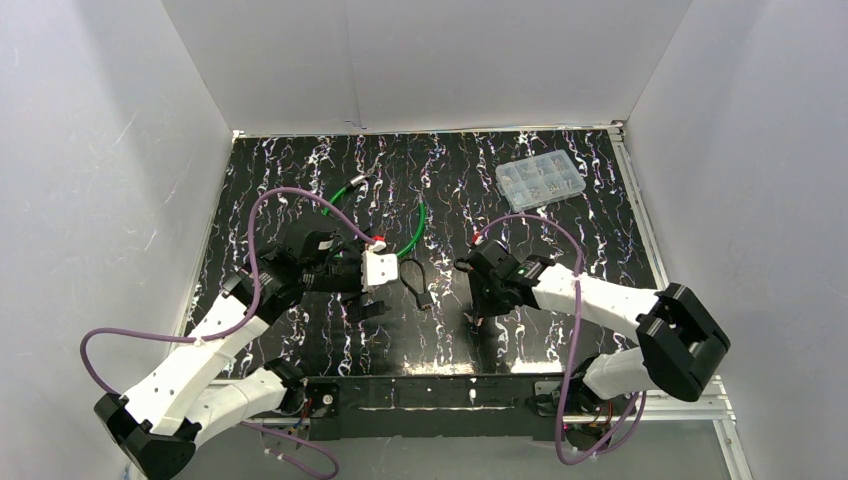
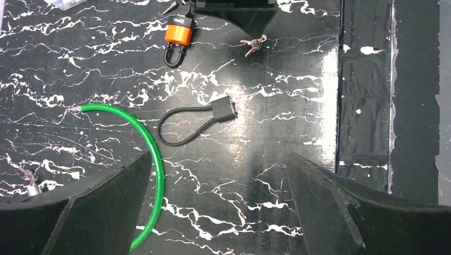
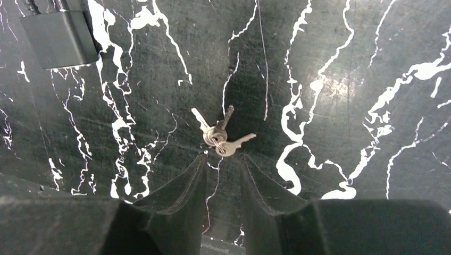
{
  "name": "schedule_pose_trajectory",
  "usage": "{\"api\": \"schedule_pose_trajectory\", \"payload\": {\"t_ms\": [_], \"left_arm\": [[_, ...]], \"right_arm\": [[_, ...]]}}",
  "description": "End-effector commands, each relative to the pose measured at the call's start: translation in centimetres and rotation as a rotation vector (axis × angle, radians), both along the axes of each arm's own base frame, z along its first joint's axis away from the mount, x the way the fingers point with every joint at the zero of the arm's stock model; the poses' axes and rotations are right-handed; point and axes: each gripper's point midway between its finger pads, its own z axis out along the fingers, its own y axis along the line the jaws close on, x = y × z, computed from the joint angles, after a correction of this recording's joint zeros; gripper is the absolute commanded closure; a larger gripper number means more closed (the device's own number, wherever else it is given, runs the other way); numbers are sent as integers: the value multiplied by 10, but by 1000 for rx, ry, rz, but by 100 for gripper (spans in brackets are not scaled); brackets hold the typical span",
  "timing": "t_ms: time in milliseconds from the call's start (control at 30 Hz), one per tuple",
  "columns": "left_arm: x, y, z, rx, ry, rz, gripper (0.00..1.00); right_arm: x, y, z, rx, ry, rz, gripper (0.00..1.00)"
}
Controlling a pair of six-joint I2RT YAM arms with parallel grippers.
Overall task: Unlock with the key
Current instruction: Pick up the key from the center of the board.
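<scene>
A: What could go wrong here?
B: The keys (image 3: 220, 139) lie flat on the tabletop (image 3: 345, 64), a small bunch on one ring just at the tips of the right fingers (image 3: 181, 186). A close from this spot may only nip the ring or push the bunch away, and a key caught crooked would not line up with a keyhole
A: And those fingers?
B: Parted a little, a narrow gap with nothing in it; whether the tips touch the keys I cannot tell
A: The left side?
B: The left fingers (image 2: 106, 202) are spread wide and empty above the tabletop. Beyond them lie the green cable (image 2: 158, 164), then the black cable lock (image 2: 224, 109), and farthest the orange padlock (image 2: 178, 33) with the keys near it. Which lock the keys fit I cannot tell
</scene>
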Motion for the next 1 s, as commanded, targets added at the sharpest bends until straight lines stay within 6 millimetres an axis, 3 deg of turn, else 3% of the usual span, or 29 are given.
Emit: {"api": "schedule_pose_trajectory", "payload": {"t_ms": [0,800,967], "left_arm": [[-1,-3,1,-6,-15,-21,2],[4,-1,2,-8,-66,-15,2],[5,0,1,-4,-74,-13,2]], "right_arm": [[9,15,1,42,-22,-1,64],[-5,11,-20,5,33,17,72],[-7,12,-20,1,34,25,79]]}}
